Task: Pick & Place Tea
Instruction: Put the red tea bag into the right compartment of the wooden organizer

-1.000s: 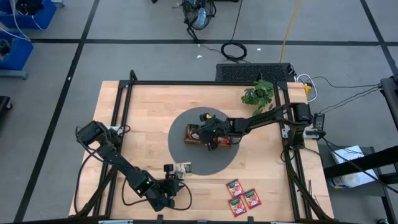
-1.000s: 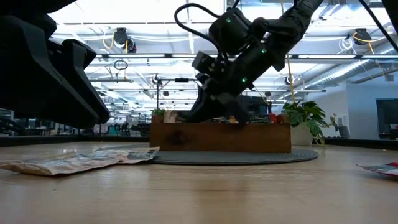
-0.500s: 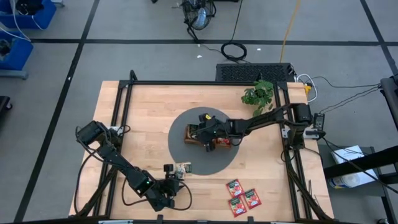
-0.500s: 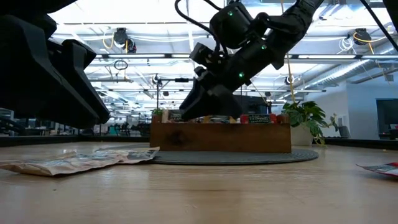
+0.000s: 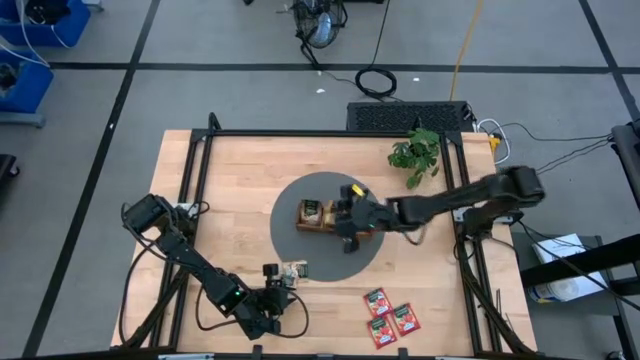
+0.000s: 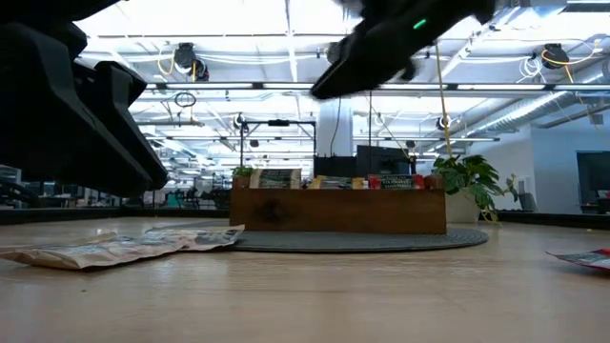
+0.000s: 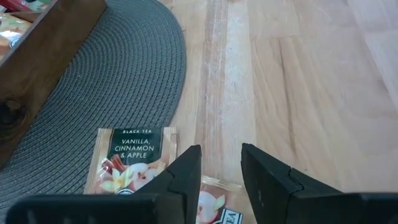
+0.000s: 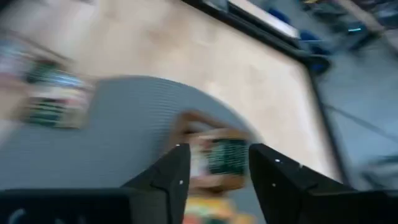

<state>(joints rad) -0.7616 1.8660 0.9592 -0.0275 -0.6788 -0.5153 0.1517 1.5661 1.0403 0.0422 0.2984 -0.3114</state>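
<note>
Wooden tray [image 5: 304, 224] with upright tea sachets [image 6: 277, 178]; right end effector [image 8: 214, 163] open, empty above.

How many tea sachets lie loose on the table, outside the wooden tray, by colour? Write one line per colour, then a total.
Red sachets: 3
Cream sachets with dark green print: 2
Total: 5

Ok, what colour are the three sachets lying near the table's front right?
Red with pale print; the red sachets show best in the high view.
</note>
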